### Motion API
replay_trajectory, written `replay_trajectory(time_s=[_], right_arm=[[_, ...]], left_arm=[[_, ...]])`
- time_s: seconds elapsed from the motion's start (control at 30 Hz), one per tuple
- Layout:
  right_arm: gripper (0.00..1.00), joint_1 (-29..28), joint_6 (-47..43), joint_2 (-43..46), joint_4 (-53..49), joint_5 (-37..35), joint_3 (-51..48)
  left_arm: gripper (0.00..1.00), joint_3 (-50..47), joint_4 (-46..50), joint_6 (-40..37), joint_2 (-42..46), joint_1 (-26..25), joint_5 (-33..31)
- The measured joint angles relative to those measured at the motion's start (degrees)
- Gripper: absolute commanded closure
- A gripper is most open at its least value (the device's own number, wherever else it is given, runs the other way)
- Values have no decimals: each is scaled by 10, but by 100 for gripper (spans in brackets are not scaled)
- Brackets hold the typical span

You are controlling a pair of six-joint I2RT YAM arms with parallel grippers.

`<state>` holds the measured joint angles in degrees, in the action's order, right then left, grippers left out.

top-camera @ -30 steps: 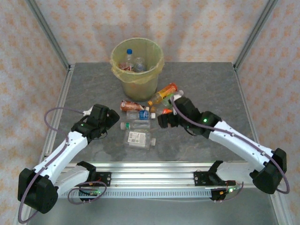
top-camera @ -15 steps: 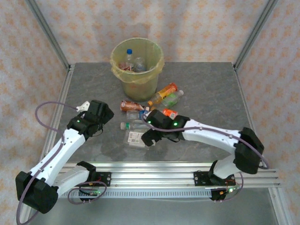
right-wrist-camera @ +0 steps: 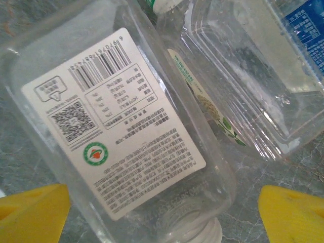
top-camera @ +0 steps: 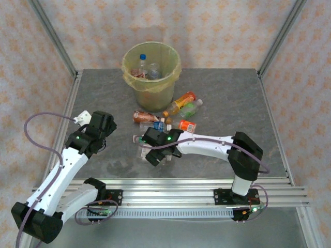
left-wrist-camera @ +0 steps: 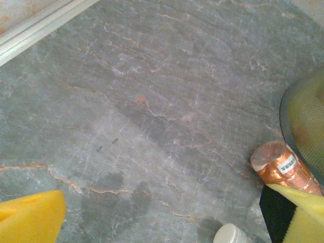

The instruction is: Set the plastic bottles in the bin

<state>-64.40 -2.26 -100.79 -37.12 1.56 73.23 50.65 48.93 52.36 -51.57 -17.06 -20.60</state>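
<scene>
Surface: grey stone-patterned table [top-camera: 227, 98], matt, veined with pale and rusty lines. Ribbed aluminium rail [top-camera: 176, 188] along the near edge.

Container: round pale yellow-green plastic bin [top-camera: 155, 90] at the far middle of the table, lined with a thin translucent yellowish bag [top-camera: 125, 66] folded over the rim. Inside, a clear blue-capped bottle [top-camera: 142, 58] stands upright among a few other clear and reddish bottles, too small to sort.

Loose plastic bottles lie clustered on the table in front of the bin, between the arms:
- orange-labelled bottle [top-camera: 181, 102] and greenish clear bottle [top-camera: 191, 108], side by side, nearest the bin
- crumpled copper-coloured bottle [top-camera: 141, 117] near the bin's foot
- blue-labelled bottle [top-camera: 159, 125] and red-labelled bottle [top-camera: 187, 124] at the middle

Right arm: stretched low and leftward across the table, elbow folded above its base. The right gripper [right-wrist-camera: 162, 215] points down over a flat-sided clear bottle [right-wrist-camera: 114, 136] with a white printed label (barcode, QR square, round green mark). Its yellow pads [right-wrist-camera: 33, 212] are spread wide, one on each side of the bottle's neck end. One pad stands clear; the other is just beside the wall, contact not discernible. A ribbed clear bottle [right-wrist-camera: 228, 86] with a leafy green strip lies against it.

Left arm: bent, wrist over the left part of the table. The left gripper [left-wrist-camera: 164, 212] faces down, pads far apart, bare stone between them. The copper-coloured bottle's end lies just beside one pad, and a white cap [left-wrist-camera: 230, 234] is near it.
</scene>
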Motion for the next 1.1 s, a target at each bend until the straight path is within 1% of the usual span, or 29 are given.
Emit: replay_trajectory(time_s=[0.3,0.47,0.53,0.6,0.8,1.1], right_arm=[[4,-1,-10,-31,-8,-18,29],[6,-1,-15,-37,-10,-18,36],[5,-1,-16,-38,-11,-15,37],[1,-1,-19,-38,-11,-10,37],[1,-7,-37,-37,-7,12,31],[1,-8,-69,-44,-5,13,34]], left_arm=[[0,0,3,0,2,3,-9],[0,0,3,0,-1,3,-9],[0,0,3,0,-1,3,-9],[0,0,3,0,-1,3,-9],[0,0,3,-1,-1,3,-9],[0,0,3,-4,0,3,-9]])
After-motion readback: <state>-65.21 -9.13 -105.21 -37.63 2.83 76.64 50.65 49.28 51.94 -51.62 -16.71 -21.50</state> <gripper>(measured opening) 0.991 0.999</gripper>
